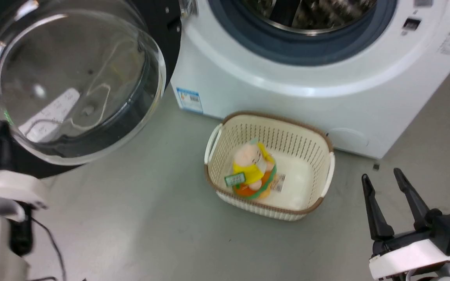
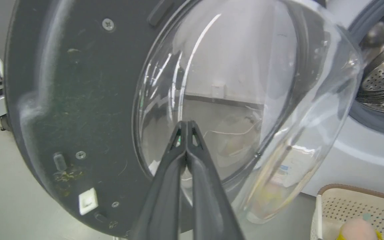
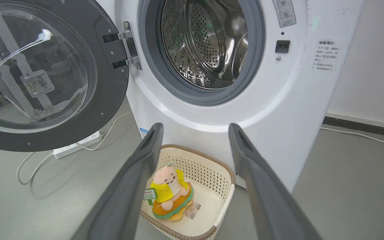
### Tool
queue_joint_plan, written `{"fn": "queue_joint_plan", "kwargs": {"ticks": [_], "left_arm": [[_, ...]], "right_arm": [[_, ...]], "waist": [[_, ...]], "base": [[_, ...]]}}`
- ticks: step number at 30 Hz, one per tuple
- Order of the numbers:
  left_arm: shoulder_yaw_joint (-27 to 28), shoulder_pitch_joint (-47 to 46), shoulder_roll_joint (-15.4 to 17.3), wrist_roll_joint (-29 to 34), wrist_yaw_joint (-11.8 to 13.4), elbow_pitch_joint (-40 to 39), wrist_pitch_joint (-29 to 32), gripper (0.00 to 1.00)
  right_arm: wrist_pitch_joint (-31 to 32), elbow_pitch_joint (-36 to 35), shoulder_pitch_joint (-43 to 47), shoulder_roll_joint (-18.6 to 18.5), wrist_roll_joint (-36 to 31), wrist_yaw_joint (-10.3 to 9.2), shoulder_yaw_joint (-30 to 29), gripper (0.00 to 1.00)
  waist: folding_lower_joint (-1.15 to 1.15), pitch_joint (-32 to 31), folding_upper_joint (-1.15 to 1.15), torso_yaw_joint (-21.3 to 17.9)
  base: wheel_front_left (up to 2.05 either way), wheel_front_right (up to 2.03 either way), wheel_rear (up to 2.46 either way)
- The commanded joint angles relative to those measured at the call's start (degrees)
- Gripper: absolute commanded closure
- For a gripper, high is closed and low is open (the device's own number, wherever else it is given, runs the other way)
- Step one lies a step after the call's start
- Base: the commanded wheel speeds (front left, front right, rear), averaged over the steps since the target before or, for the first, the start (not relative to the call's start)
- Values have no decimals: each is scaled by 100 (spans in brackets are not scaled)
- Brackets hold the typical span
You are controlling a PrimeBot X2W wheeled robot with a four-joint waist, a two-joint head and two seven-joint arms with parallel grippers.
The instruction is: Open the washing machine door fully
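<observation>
Washing machine door (image 1: 72,78) stands at the upper left of the head view. It is swung open, away from the white washing machine (image 1: 287,97), and its clear glass bowl bulges toward the camera. A cream perforated basket (image 1: 287,136) sits on the grey floor (image 1: 131,214) just in front of the washer and holds a plush toy (image 1: 253,168). At the lower right, the right gripper (image 1: 381,174) hangs above the floor with its jaws spread, holding nothing.

In the left wrist view, the left gripper (image 2: 187,125) has its two fingers pressed together and empty. The tips point at the lower part of the glass window; whether they touch it cannot be told.

The right wrist view shows the door hanging on its metal hinge (image 3: 130,46), left of the steel drum (image 3: 208,43). A white power strip (image 3: 75,148) lies on the floor below the door, and the basket is seen between the spread fingers.
</observation>
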Motion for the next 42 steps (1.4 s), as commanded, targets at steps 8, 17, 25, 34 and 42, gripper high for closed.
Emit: {"fn": "queue_joint_plan", "kwargs": {"ticks": [8, 17, 25, 34, 42], "left_arm": [[-576, 1053, -713, 23, 15, -1213, 214, 100], [-1188, 2026, -1381, 193, 352, -2056, 247, 100], [-1363, 2506, -1687, 377, 549, -2134, 27, 0], [-1536, 2685, -1739, 624, 421, -1922, -26, 0], [-1615, 2684, -1735, 1001, 396, -1948, -29, 0]], "right_arm": [[-259, 280, 194, 168, 138, 5, -236, 0], [-355, 408, 441, 241, 131, 5, -286, 0], [-393, 477, 550, 287, 75, 5, -149, 0], [-413, 549, 612, 334, 57, 5, -129, 0], [-418, 591, 616, 349, 52, 5, -139, 0]], "waist": [[1, -990, 0, -487], [1, -1334, 0, -977], [1, -1378, 0, -1313], [1, -1355, 0, -1466], [1, -1359, 0, -1497]], "base": [[0, 0, 0], [0, 0, 0], [0, 0, 0], [0, 0, 0], [0, 0, 0]]}}
